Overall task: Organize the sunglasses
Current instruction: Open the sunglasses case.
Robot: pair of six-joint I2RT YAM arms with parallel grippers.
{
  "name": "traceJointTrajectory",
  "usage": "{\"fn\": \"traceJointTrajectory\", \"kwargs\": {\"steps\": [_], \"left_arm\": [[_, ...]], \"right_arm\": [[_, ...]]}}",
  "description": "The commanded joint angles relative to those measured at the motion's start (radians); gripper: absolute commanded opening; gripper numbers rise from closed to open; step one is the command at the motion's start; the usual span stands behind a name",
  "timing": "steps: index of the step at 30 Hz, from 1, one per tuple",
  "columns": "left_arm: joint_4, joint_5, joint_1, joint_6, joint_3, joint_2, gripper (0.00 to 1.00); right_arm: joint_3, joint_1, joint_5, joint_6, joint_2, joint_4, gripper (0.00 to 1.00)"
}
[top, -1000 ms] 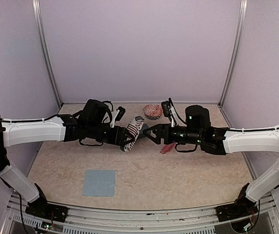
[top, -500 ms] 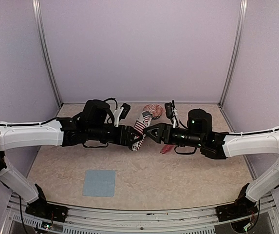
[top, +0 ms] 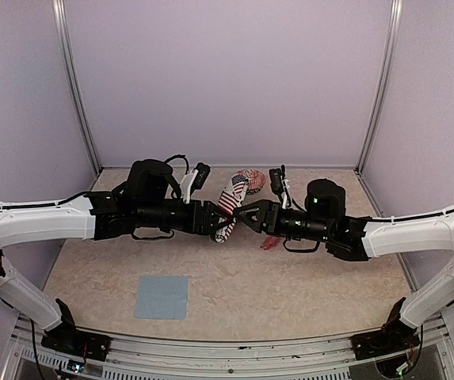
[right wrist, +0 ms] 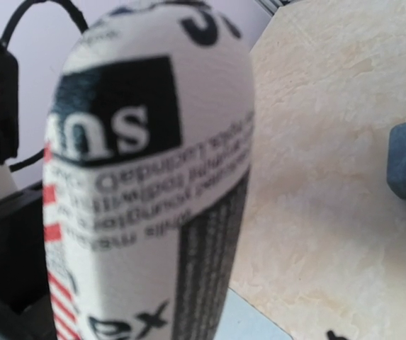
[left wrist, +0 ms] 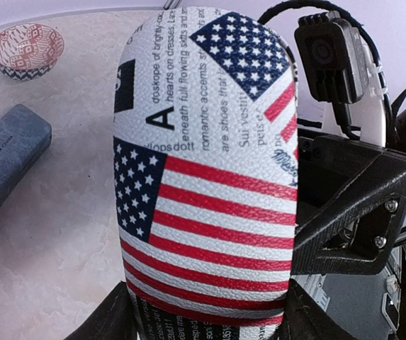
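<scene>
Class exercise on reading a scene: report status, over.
Left pincer shut on white flag-printed textured case, held aloft. Right pincer against it, grip unclear. Slim pink-red sunglasses on table near right arm, untouched.

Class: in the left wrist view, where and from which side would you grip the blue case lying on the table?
Probably across its short width at mid-length, from above: the blue case lies flat, long and narrow, with bare table along both long sides.

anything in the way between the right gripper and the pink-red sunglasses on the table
Nothing on the table lies between them; the pink-red sunglasses lie close under the right gripper. But the flag-print case, gripped by the left gripper, sits right at its fingertips.
</scene>
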Motion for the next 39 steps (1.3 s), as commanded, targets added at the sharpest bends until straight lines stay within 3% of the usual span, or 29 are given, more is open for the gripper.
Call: {"fn": "traceJointTrajectory", "kwargs": {"steps": [1, 22, 32, 39], "left_arm": [[0.054, 0.029, -0.03, 0.009, -0.01, -0.035, 0.0], [0.167, 0.081, -0.038, -0.022, -0.056, -0.093, 0.0], [0.344, 0.274, 0.002, -0.103, -0.096, -0.098, 0.0], [0.414, 0.331, 0.028, -0.158, -0.113, -0.078, 0.0]], "right_arm": [[-0.015, 0.011, 0.041, 0.023, -0.029, 0.025, 0.72], [-0.086, 0.012, 0.164, -0.009, 0.002, -0.042, 0.69], [-0.095, 0.011, 0.259, -0.065, 0.023, -0.101, 0.69], [-0.074, 0.012, 0.304, -0.114, 0.028, -0.15, 0.69]]}}
